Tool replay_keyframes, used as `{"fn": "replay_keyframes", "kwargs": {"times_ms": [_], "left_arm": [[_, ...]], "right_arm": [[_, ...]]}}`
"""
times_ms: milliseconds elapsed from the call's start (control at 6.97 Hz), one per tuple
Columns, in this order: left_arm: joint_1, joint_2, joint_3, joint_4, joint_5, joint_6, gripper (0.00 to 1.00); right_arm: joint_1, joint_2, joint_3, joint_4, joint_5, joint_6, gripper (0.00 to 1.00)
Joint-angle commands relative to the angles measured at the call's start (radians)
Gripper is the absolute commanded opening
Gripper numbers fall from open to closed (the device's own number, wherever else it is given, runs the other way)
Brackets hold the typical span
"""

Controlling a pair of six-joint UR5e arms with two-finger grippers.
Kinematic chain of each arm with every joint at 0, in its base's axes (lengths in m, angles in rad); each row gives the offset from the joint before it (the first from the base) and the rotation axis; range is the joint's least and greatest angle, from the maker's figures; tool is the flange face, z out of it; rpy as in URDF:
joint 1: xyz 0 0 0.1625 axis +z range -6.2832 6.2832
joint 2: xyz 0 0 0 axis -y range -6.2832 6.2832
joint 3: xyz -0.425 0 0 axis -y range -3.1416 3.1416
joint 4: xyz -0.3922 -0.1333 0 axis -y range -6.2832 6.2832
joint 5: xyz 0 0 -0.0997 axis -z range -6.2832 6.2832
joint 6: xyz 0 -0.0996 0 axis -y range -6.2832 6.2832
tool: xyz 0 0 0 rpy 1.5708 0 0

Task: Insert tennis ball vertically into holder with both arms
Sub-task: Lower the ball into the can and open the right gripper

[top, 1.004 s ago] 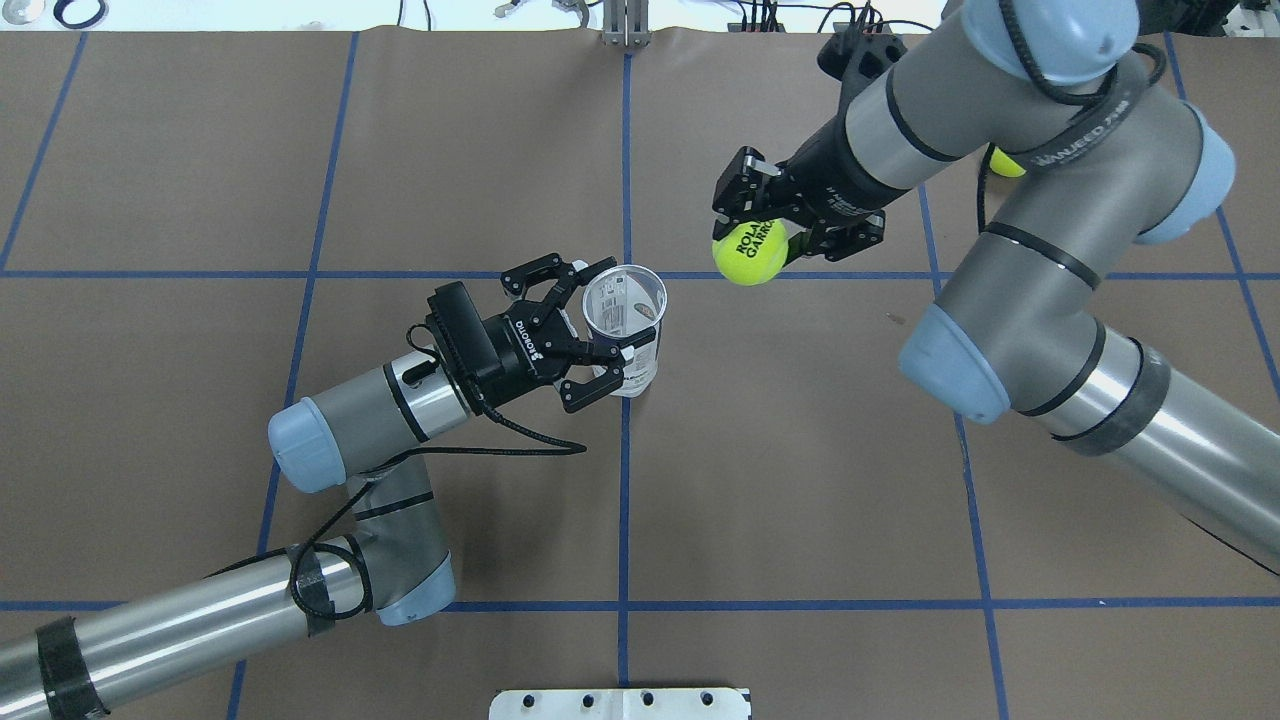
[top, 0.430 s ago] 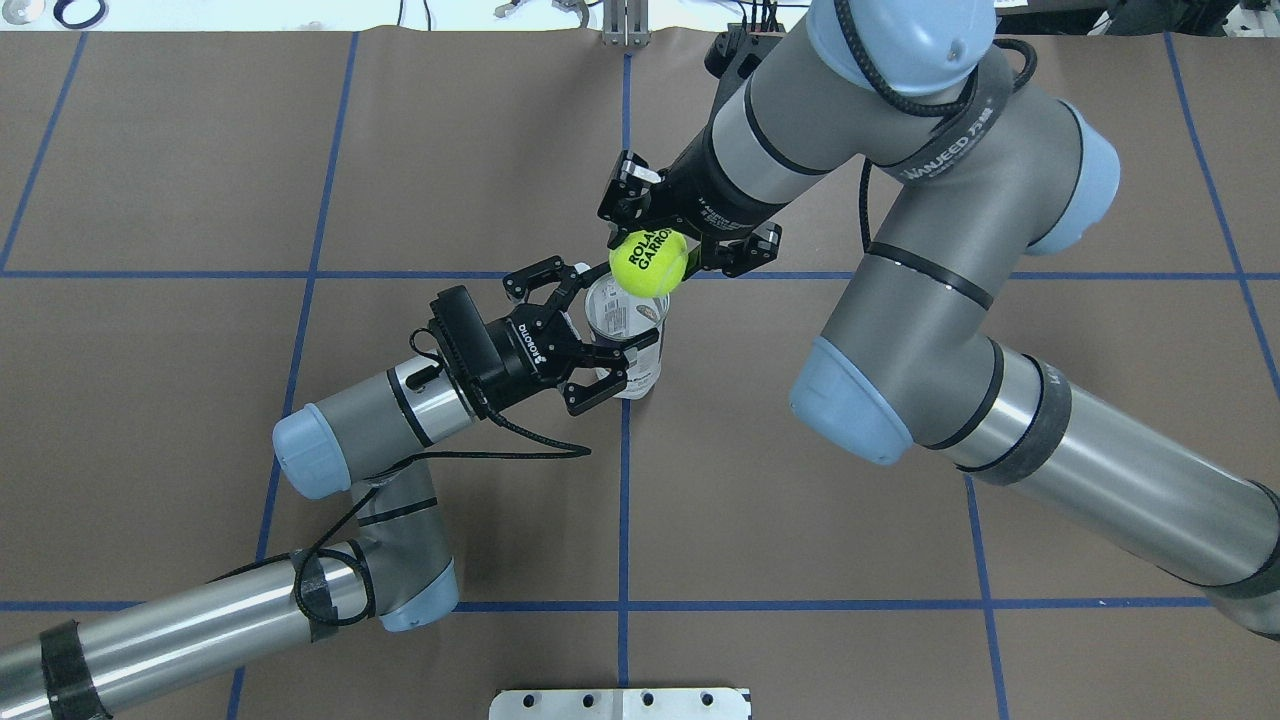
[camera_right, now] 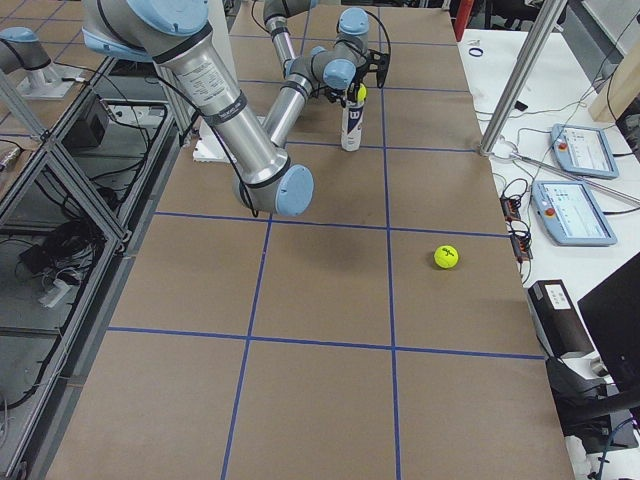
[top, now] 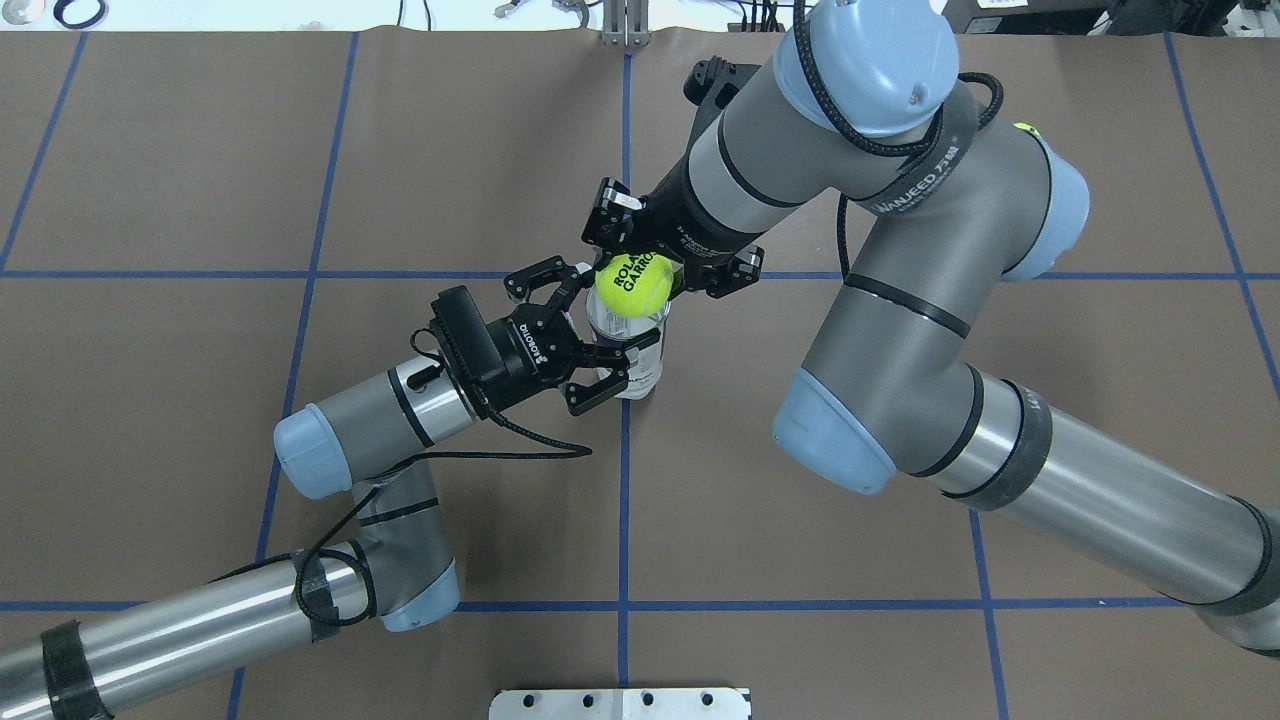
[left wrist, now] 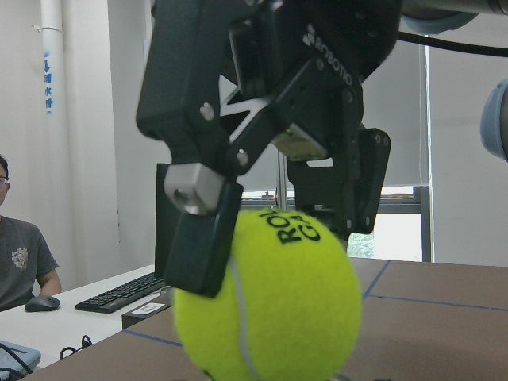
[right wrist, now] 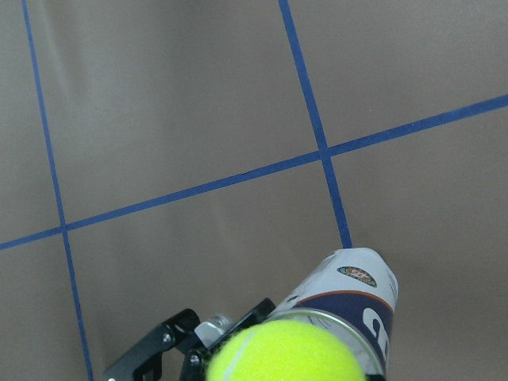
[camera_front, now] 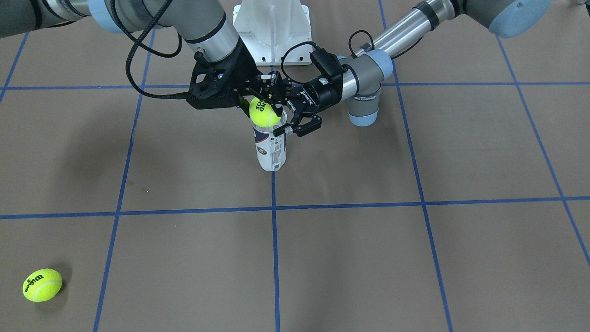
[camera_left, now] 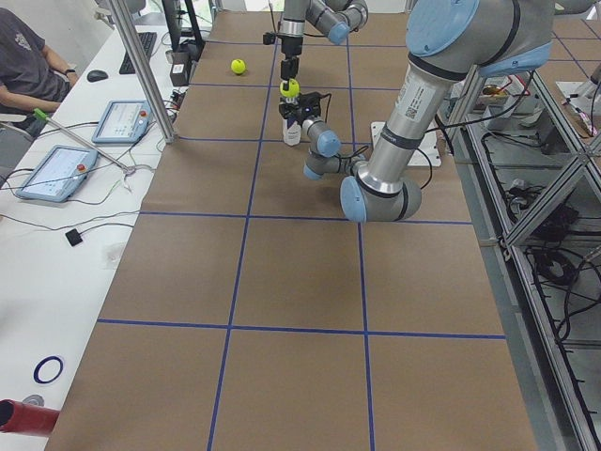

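The holder [top: 640,365] is a clear can with a white and navy label, standing upright on the table; it also shows in the front view [camera_front: 271,150] and the right wrist view [right wrist: 349,294]. My left gripper [top: 600,332] is shut on its upper part from the side. My right gripper [top: 632,272] points down and is shut on a yellow-green tennis ball [top: 632,285]. The ball is right over the can's silver rim, at its mouth [camera_front: 263,112]. The left wrist view shows the ball [left wrist: 266,305] close up between black fingers [left wrist: 198,246].
A second tennis ball [camera_front: 42,285] lies loose on the brown paper, far off on my right side [camera_right: 446,257]. The white pedestal base [camera_front: 272,27] stands at the robot's edge. Operators' tablets [camera_left: 56,169] lie beyond the far edge.
My right arm has carried the ball leftward, from well to the right of the can to directly over its mouth. My left gripper and the can have stayed still.
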Motion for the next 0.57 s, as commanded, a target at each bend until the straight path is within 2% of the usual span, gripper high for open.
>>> {"fn": "replay_keyframes", "kwargs": {"times_ms": [0,143,287,430], "left_arm": [[0.0,0.0,0.0,0.0,0.008,-0.002,0.77],[0.0,0.0,0.0,0.001,0.008,-0.002,0.77],[0.0,0.0,0.0,0.0,0.01,-0.002,0.77],[-0.001,0.0,0.0,0.0,0.01,-0.002,0.77]], "right_arm": [[-0.007,-0.002,0.001,0.0,-0.002,0.0,0.0],[-0.008,-0.001,-0.005,0.0,-0.002,0.0,0.03],[-0.011,-0.001,-0.011,0.001,-0.004,0.0,0.35],[-0.011,0.001,-0.012,0.0,-0.004,0.0,0.6]]}}
